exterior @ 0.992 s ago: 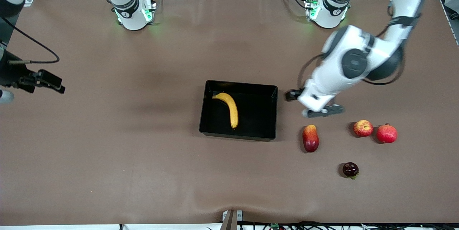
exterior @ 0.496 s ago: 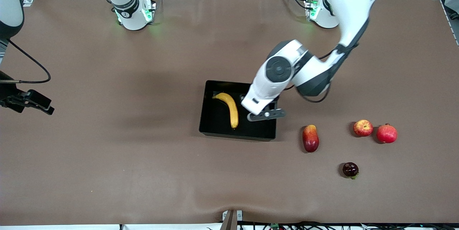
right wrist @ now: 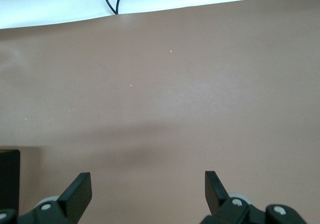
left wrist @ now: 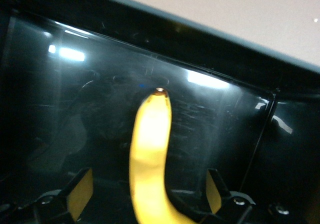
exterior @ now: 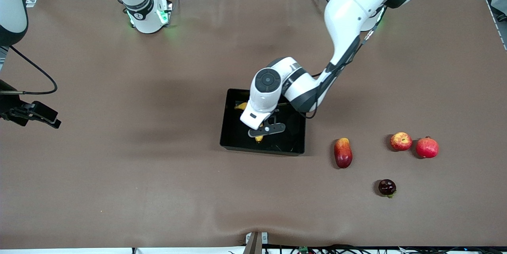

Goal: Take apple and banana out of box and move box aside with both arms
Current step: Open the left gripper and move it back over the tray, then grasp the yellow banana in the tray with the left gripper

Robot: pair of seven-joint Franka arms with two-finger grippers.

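Banana [left wrist: 150,149] lies in the black box [exterior: 233,137] at frame centre; my left gripper [left wrist: 145,196] is coming down over it, fingers wide. My right gripper [right wrist: 145,194] waits open at the left edge.

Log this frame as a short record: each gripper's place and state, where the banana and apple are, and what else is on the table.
left gripper: open, coming down over the black tray, fingers on either side of the banana
right gripper: open, waiting over bare table at the right arm's end
banana: lying in the tray, not gripped
apple: on the table toward the left arm's end, outside the tray
other fruit: mango-like fruit, red crowned fruit beside the apple, small dark fruit nearest the front camera
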